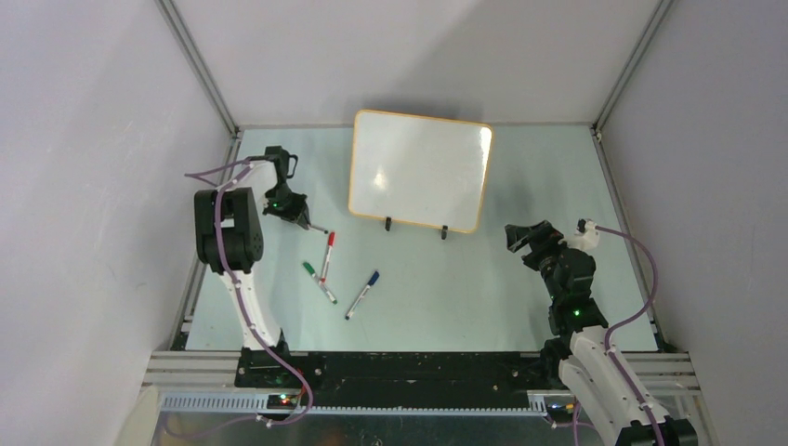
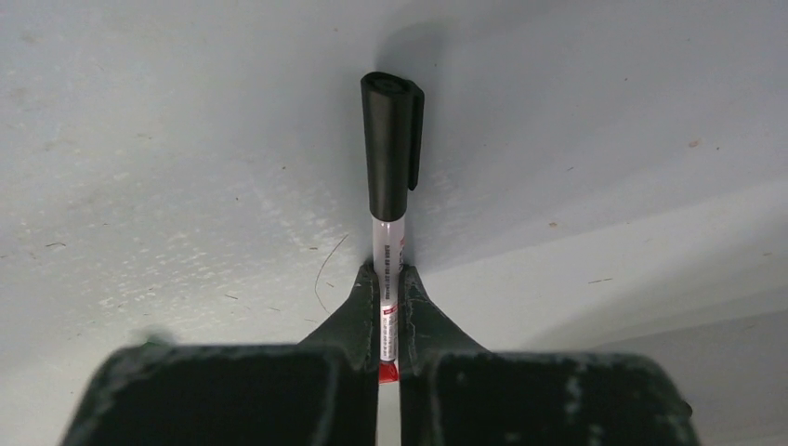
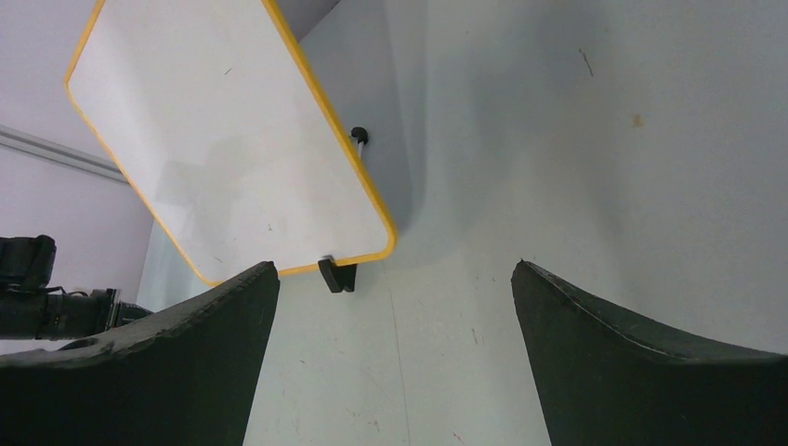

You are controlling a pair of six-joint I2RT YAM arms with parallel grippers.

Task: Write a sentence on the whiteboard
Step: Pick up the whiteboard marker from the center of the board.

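The left gripper (image 2: 388,307) is clenched on a black-capped marker (image 2: 390,149), seemingly low over the table (image 1: 446,297); the right gripper (image 3: 395,279) gapes wide. The whiteboard (image 1: 420,170) stands propped at the table's back, beyond both grippers.

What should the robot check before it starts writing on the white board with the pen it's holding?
1. Left tool shut on the white marker with black cap: ok.
2. Cap off for writing: not ok, it is on.
3. Glossy white board with orange rim standing on its black clip feet: ok.
4. Board blank, room for words: ok.
5. Right tool open, empty: ok.
6. Marker has ink: cannot tell.
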